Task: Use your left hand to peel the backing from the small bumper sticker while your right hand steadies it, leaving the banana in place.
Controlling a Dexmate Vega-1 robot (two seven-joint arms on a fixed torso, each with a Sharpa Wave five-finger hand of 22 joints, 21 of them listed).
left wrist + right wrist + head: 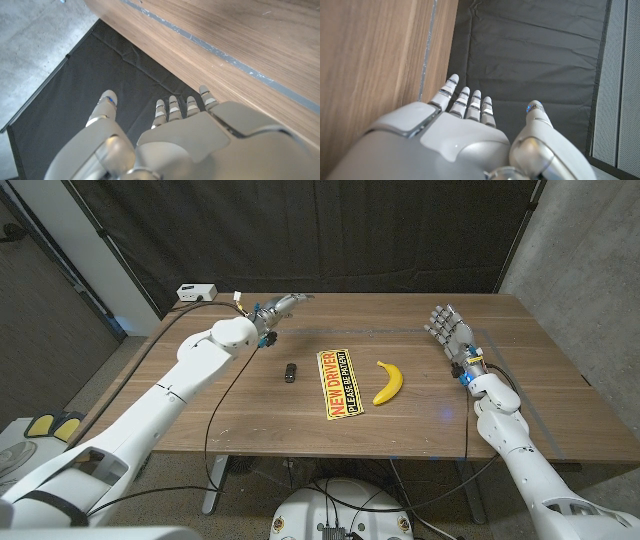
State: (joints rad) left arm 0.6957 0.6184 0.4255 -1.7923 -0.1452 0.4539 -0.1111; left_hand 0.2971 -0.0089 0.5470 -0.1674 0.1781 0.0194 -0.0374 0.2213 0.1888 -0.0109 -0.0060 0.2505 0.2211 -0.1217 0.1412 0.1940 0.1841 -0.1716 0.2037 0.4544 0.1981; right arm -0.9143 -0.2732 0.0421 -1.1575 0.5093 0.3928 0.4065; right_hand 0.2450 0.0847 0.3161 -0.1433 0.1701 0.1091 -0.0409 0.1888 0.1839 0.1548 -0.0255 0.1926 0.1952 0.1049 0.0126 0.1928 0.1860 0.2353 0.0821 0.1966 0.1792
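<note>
Nothing is started yet: both hands are up and away from the work. The left hand (283, 304) hovers at the far side of the table, left of centre, fingers spread and holding nothing; the left wrist view shows its fingers (172, 107) extended past the table edge toward the black curtain. The right hand (447, 328) is raised at the far right, fingers apart and empty.

The bumper sticker (339, 383) lies flat near the table's middle, running near to far. The banana (389, 381) sits just right of it, apart, not touching. A small black object (289, 372) lies left of the sticker; I cannot tell what it is.

To do the step well, I judge the right hand should come down on the sticker's right half or one end, pressing straight down without brushing the banana. The left hand then needs a corner to pick at; the thin sheet lies flush with the table, so lifting an edge will likely be fiddly.

Sticker: a thin yellow rectangle with black lettering, probably glossy and flexible. Banana: curved, smooth, yellow, and it would roll if nudged. Table (200, 420): wood grain, matte.
</note>
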